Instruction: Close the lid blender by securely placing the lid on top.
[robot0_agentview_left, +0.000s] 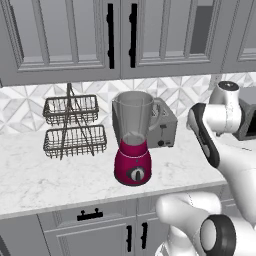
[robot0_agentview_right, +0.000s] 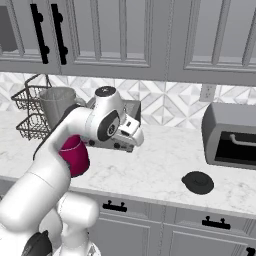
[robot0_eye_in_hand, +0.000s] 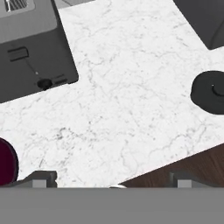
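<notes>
The blender (robot0_agentview_left: 132, 142) stands on the marble counter with its crimson base, dark dial and clear jar open at the top. In the right base view its jar (robot0_agentview_right: 55, 102) shows behind my arm. The lid (robot0_agentview_right: 198, 182), a low dark round cap, lies flat on the counter near the front edge, well to the blender's right. In the hand view the lid (robot0_eye_in_hand: 211, 92) sits at the right edge and the blender base (robot0_eye_in_hand: 6, 162) at the lower left. My gripper (robot0_eye_in_hand: 113, 178) hovers above the bare counter between them, open, with nothing between its fingertips (robot0_eye_in_hand: 43, 177).
A silver toaster (robot0_agentview_left: 162, 125) stands right behind the blender and fills the hand view's upper left as the toaster (robot0_eye_in_hand: 30, 43). A two-tier wire basket (robot0_agentview_left: 72, 125) sits at the left. A dark oven-like appliance (robot0_agentview_right: 232, 135) stands behind the lid. The counter's front edge (robot0_eye_in_hand: 175, 153) is close.
</notes>
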